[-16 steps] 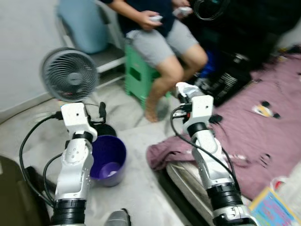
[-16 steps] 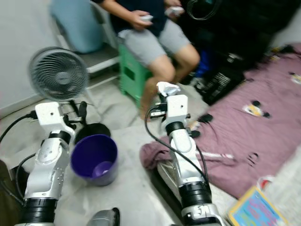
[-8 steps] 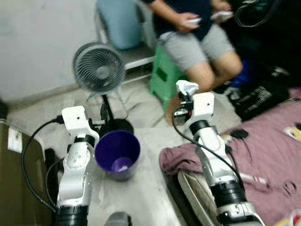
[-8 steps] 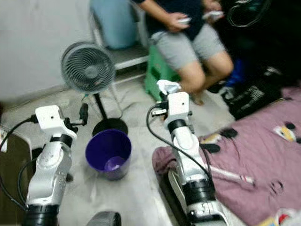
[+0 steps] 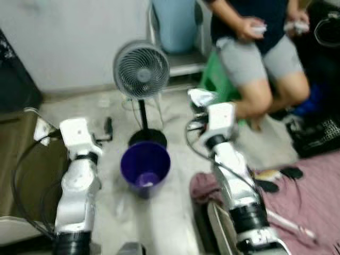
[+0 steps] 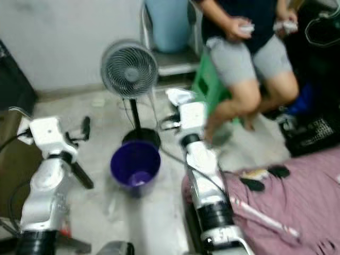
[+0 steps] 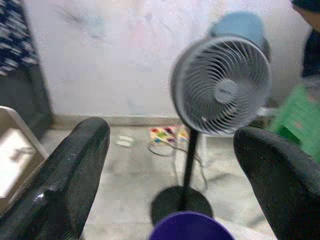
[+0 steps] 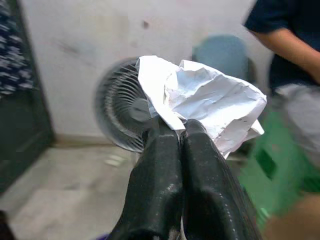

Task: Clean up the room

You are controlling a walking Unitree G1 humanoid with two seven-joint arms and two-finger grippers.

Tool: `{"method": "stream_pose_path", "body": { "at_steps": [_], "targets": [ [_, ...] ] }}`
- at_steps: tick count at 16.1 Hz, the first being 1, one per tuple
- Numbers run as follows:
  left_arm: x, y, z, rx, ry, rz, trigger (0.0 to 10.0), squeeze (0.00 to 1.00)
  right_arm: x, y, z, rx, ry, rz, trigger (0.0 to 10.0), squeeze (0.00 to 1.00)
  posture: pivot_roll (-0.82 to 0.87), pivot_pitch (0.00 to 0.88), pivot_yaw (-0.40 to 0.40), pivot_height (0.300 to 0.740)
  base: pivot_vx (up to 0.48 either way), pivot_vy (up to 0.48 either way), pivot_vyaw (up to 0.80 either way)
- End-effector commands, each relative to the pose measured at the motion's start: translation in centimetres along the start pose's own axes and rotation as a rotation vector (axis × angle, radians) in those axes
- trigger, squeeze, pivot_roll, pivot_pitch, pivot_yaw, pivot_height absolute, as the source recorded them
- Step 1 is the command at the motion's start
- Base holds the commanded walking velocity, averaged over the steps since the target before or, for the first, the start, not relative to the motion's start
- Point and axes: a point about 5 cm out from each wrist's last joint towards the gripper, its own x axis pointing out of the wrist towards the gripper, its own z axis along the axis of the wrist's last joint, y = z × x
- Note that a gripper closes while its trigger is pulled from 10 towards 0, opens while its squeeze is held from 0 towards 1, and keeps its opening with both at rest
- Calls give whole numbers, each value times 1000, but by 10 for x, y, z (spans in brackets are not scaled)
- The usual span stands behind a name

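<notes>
My right claw (image 8: pixel 172 131) is clenched on crumpled paper (image 8: pixel 202 102), upper centre of frame; my left claw (image 7: pixel 175 165) hangs released. The purple bin (image 5: pixel 145 166) sits lower centre. Releasing early, I'd likely drop it beside the fan (image 5: pixel 141 70).

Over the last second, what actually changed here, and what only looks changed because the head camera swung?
The shift is mostly camera: the view swung left, so the fan and purple bin now sit centred. The right tool still pinches the crumpled paper, not yet over the bin. The left tool stays open. The seated person has not moved.
</notes>
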Motion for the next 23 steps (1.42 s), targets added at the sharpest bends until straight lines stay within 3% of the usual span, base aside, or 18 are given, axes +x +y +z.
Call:
{"method": "stream_pose_path", "body": {
  "at_steps": [1, 4, 6, 8, 11, 14, 23],
  "targets": [
    [-2, -4, -1, -5, 7, -14, 10000, 0, -2, -9, 1, -13, -2, -20, 10000, 0, -49, 0, -3, 740, 0, 0, 769],
    [-9, 12, -5, 38, 23, 12, 10000, 0, -9, -23, 2, 3, -6, -65, 10000, 0, -42, 0, -8, 740, 0, 0, 227],
    [-19, 24, -7, 77, 21, 44, 10000, 0, -19, -43, 1, 54, 29, -145, 10000, 0, -44, 0, -11, 740, 0, 0, 0],
    [-24, 26, -8, 74, 24, 63, 10000, 0, -31, -50, 0, 51, 45, -165, 10000, 0, -43, 0, -11, 740, 0, 0, 0],
    [-25, 26, -7, 66, 21, 64, 10000, 0, -43, -53, -1, 58, 73, -175, 10000, 0, -50, 5, -13, 740, 0, 0, 0],
    [-24, 22, -6, 54, 17, 44, 10000, 0, -42, -53, 1, 31, 86, -162, 10000, 0, -54, 8, -14, 740, 0, 0, 0],
    [-24, 16, -6, 25, 18, -4, 10000, 0, -38, -48, 3, 32, 102, -163, 10000, 0, -56, 10, -25, 740, 0, 0, 800]
  ]
}}
